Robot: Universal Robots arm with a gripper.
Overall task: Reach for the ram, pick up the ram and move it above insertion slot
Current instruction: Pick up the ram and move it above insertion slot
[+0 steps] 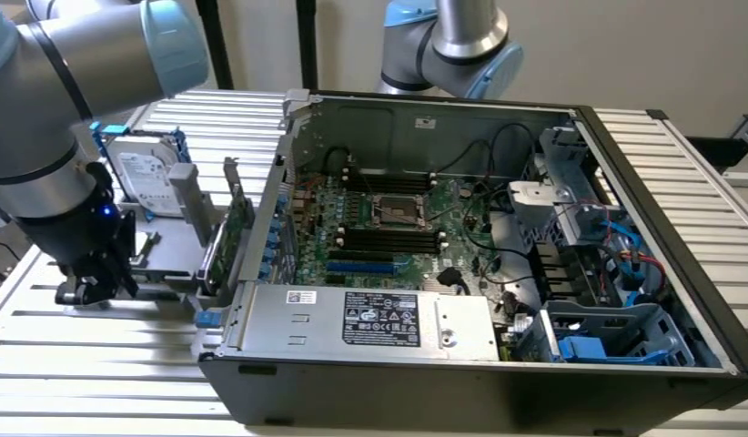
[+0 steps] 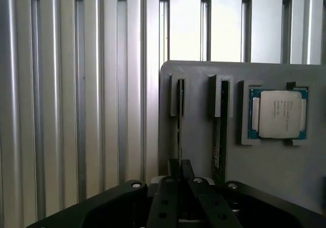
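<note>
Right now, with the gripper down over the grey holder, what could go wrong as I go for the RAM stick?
1. The gripper sits at the end of the ram, with a second stick in the neighbouring groove of the grey holder; a skewed approach could knock it.
2. The CPU lies bare in the same holder.
3. The expansion card and case wall stand between the holder and the memory slots; a low carry could clip them.

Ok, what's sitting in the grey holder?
The ram and a second stick stand edge-on in the grey holder's slots, a processor in its recess. The gripper hides the ram's near end.
</note>
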